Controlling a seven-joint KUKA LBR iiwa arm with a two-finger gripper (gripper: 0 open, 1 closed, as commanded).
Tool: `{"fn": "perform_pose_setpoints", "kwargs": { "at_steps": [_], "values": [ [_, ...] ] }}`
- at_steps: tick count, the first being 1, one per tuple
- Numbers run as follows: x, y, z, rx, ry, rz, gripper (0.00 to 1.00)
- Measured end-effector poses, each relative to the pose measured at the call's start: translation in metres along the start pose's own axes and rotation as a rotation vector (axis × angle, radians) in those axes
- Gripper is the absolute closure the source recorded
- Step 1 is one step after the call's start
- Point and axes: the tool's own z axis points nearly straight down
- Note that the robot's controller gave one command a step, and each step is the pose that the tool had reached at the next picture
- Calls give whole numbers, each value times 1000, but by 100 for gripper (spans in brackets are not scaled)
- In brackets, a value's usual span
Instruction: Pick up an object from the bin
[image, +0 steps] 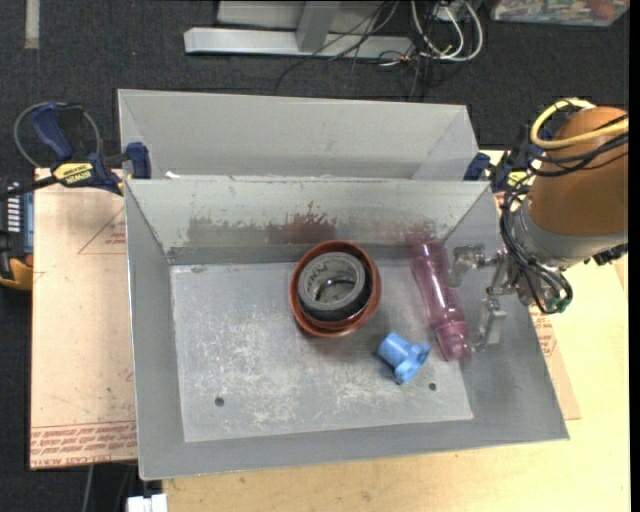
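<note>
Lying lengthwise back-to-front, pink tube (438, 298), end effector (478, 295) spread wide just beside it

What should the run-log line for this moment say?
gripper: beside pink plastic tube, right side of bin | grasp: none visible | others: tape roll in brown bowl; blue plastic piece

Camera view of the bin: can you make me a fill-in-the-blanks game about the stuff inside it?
1. The grey tape roll sits inside a reddish ___.
2. The small plastic piece near the lower end of the tube is coloured ___.
3. In the picture, the long pink tube lies to the ___ of the tape roll.

Missing words: bowl; blue; right.
</note>
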Motion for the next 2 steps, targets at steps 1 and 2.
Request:
{"fn": "perform_pose_setpoints", "kwargs": {
  "at_steps": [1,2],
  "values": [
    [0,0,0,0,0,0,0],
    [1,-1,-1,0,0,3,0]
  ]
}}
